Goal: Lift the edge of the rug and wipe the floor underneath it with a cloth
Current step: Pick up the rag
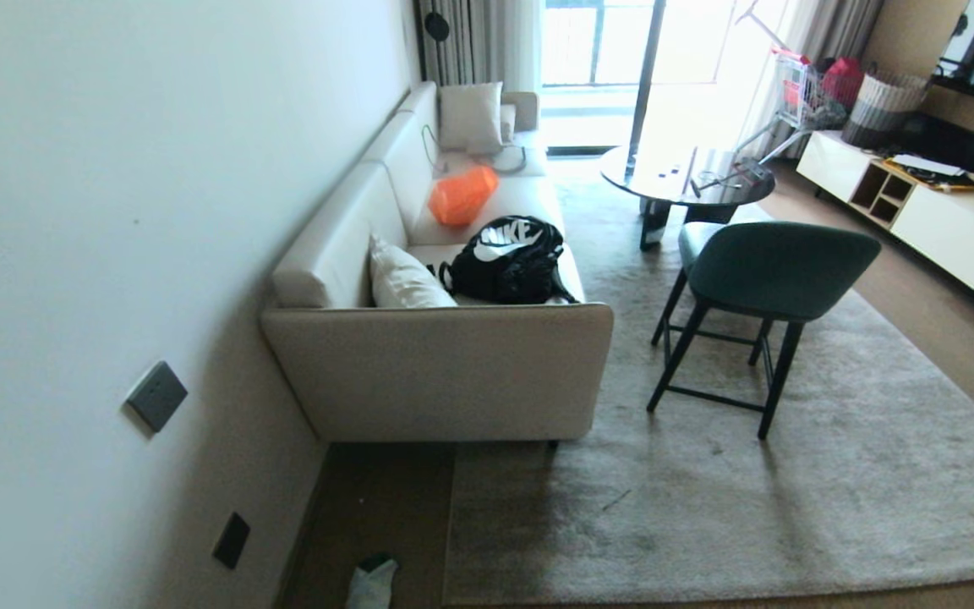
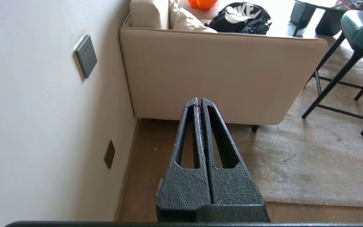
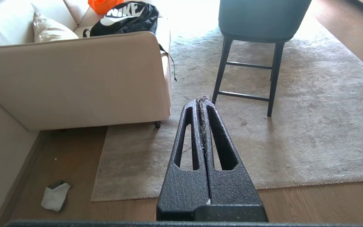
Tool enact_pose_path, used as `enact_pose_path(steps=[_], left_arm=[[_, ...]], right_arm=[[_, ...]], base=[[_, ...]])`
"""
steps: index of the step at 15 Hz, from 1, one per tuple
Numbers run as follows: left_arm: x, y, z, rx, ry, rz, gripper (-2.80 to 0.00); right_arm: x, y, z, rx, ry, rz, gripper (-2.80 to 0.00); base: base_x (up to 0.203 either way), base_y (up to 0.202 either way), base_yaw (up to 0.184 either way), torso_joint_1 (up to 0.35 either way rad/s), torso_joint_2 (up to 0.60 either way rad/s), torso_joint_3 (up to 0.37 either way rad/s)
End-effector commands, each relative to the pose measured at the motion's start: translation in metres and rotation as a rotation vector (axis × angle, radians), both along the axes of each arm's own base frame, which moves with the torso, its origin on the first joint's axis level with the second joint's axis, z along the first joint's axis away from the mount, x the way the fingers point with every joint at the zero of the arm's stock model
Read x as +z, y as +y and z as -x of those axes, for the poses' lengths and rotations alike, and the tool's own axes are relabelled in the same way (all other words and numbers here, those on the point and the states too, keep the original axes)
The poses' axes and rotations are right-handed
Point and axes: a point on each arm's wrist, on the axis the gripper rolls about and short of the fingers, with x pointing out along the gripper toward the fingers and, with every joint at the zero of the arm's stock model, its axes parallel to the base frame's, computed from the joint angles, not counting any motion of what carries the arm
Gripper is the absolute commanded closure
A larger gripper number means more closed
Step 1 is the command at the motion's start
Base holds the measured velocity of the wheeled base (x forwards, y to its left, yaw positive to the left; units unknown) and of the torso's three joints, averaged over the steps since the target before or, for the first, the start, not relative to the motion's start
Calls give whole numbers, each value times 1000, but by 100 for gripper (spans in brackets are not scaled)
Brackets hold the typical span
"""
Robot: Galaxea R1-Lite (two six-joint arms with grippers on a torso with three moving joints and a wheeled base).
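Count: one rug, its near left corner and rug edge (image 3: pixel 98 176) lying flat on the floor (image 3: pixel 74 151). One cloth (image 3: pixel 55 196), white with a dark part, crumpled on the bare boards just beside that corner, between the rug and the wall; in the head view the cloth (image 1: pixel 373 582) sits at the bottom of the picture and does not touch the rug edge (image 1: pixel 451 524).

One cream sofa (image 1: pixel 445 372) against the wall, its end panel facing the camera. On the seat: two white cushions seen (near cushion (image 1: pixel 402 279), far one by the window), one black backpack (image 1: pixel 508 258), one orange bag (image 1: pixel 462 196). One green chair (image 1: pixel 770 271) with four dark legs stands on the rug. One round dark table (image 1: pixel 681 182) behind it. One white low cabinet (image 1: pixel 935 216) along the right. Two wall plates: a grey switch (image 1: pixel 157 395) and a dark socket (image 1: pixel 232 540) lower down.

Writing: "NIKE" with the swoosh in white on the backpack (legible in the right wrist view too). Nothing else readable.

Arms: neither shows in the head view. Left gripper (image 2: pixel 199 101) points mostly down, tilted toward the sofa end above the floor strip by the wall; fingers pressed together, nothing between them. Right gripper (image 3: pixel 202 101) points over the rug toward the chair legs; fingers likewise clenched, only lint along the seam.
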Motion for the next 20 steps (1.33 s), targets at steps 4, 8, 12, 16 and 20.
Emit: enact_pose_path(steps=[4, 8, 12, 16, 20], left_arm=[[0, 0, 0, 0, -1, 1, 0], [0, 0, 0, 0, -2, 1, 0], [0, 0, 0, 0, -1, 1, 0], [0, 0, 0, 0, -1, 1, 0], [0, 0, 0, 0, -2, 1, 0]], right_arm=[[0, 0, 0, -1, 1, 0, 0], [0, 0, 0, 0, 1, 0, 0], [0, 0, 0, 0, 1, 0, 0], [0, 0, 0, 0, 1, 0, 0], [0, 0, 0, 0, 1, 0, 0]], base=[[0, 0, 0, -135, 346, 217], [0, 0, 0, -168, 458, 283], [0, 0, 0, -186, 545, 353], [0, 0, 0, -155, 520, 367], [0, 0, 0, -126, 492, 369]])
